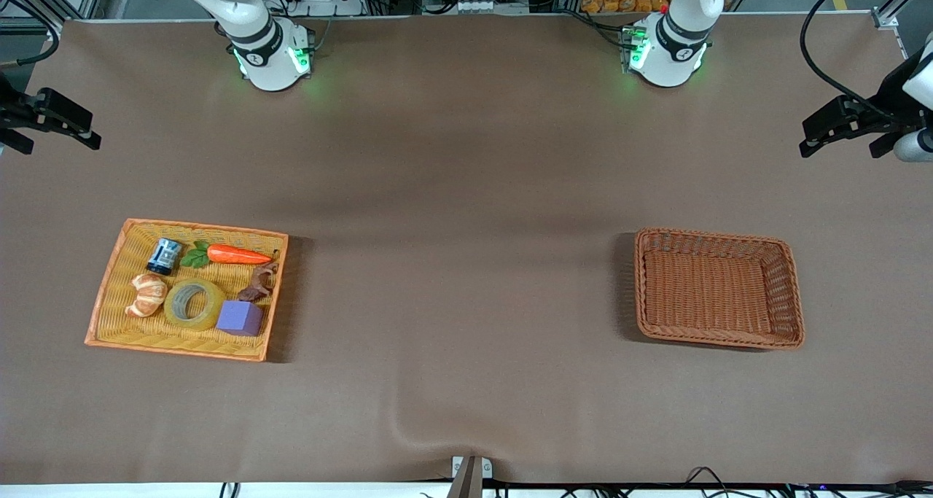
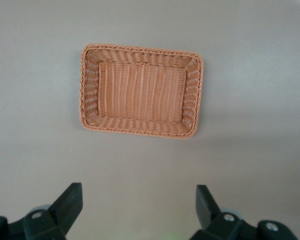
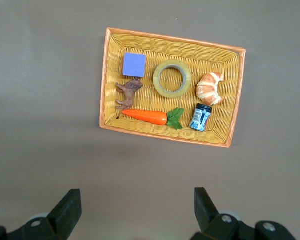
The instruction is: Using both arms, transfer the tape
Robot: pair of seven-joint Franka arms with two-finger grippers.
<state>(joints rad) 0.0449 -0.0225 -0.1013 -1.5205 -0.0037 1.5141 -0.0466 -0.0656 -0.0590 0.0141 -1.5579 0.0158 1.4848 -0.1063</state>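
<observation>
You have the tape lying flat in the yellow wicker tray toward the right arm's end of the desk, its hole facing up. Inside that tray it sits between the croissant and the purple cube, touching or almost touching both, and it lies nearer the front camera than the toy carrot and the small blue-labelled jar. A brown animal figure lies just beside the cube, between it and the carrot. Your right end effector hangs high over the bare desk near the tray, its fingers spread wide with nothing between them; in the front view it juts in at the edge by the right arm's end. Your left end effector likewise hangs high over the bare desk near the brown wicker basket, fingers wide apart and holding nothing. That basket sits toward the left arm's end of the desk, well apart from the tray, and shows only its woven floor. Both arm bases glow green along the top of the front view.
</observation>
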